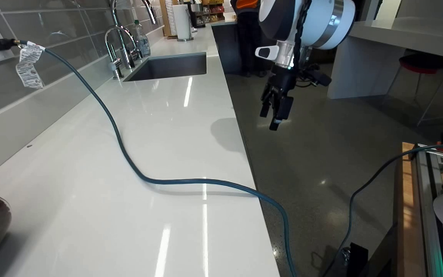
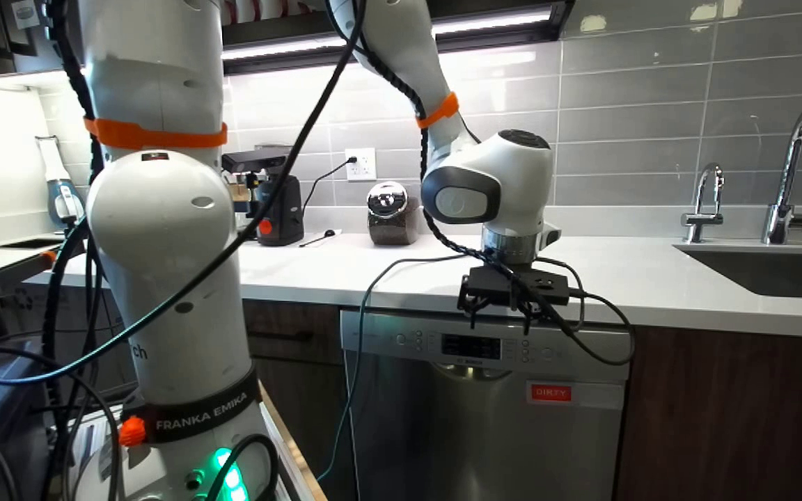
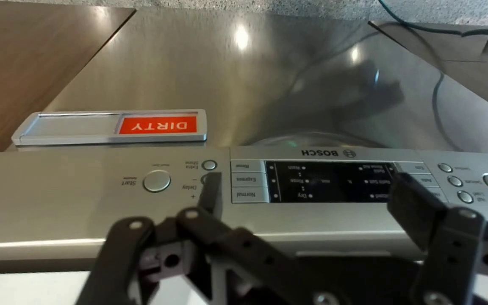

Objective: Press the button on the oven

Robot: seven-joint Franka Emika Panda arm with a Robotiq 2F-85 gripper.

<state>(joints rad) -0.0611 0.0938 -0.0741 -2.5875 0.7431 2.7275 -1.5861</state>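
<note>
The appliance looks like a silver Bosch dishwasher (image 2: 484, 431), not an oven. Its control panel (image 3: 328, 216) appears upside down across the wrist view. The panel has a dark display (image 3: 328, 182), a round Start button (image 3: 156, 181), smaller round buttons such as Extra Shine (image 3: 209, 165), and flat keys such as Express (image 3: 248, 179). My gripper (image 3: 307, 182) is open with nothing between its fingers. The left finger in the wrist view covers part of the Delay buttons; the right covers part of the right-hand keys. The gripper (image 2: 500, 323) hangs before the panel, past the counter edge in an exterior view (image 1: 269, 120).
A white counter (image 1: 90, 231) runs above the dishwasher. A teal cable (image 1: 190, 181) crosses it and drops over the front edge. A DIRTY sign (image 3: 158, 126) is on the door. A sink (image 2: 784, 271) and a jar (image 2: 392, 216) are on the counter. A person (image 1: 246, 38) stands far back.
</note>
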